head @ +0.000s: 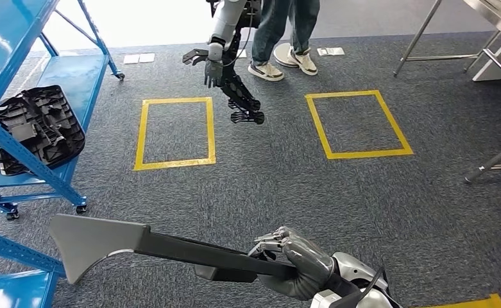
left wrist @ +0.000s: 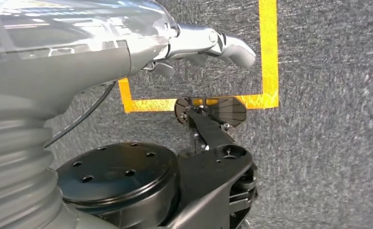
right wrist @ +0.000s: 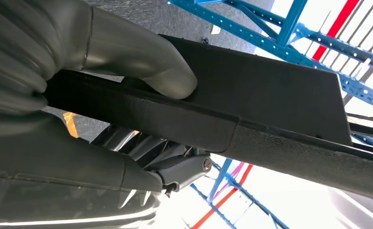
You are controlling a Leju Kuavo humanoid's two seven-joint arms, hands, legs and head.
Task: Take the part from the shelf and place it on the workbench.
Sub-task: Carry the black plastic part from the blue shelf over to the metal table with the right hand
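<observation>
I stand on grey speckled carpet (head: 286,186) marked with two yellow taped rectangles, one to the left (head: 174,133) and one to the right (head: 358,124), well apart from each other. My right hand (head: 302,263) is low in the head view, fingers wrapped around a long black part (head: 190,249) that runs out to the left and ends in a broad grey flared panel; in the right wrist view my thumb (right wrist: 141,57) presses along the top of the black bar (right wrist: 251,119), so the part is firmly in my grasp, held above the floor. To the left stands a blue metal shelf (head: 26,160) on castors, and on its lower level lies another black ribbed part (head: 39,125), tilted against the frame. My left hand (left wrist: 213,45) hangs over the carpet near a corner of yellow tape (left wrist: 198,101); its fingers look lightly curled, with nothing seen in them, though I cannot tell how far apart they are. Ahead, another robot's arm (head: 225,38) hangs down beside a person's legs (head: 283,32) in jeans and pale shoes. Metal table legs (head: 421,38) stand at the far right.
</observation>
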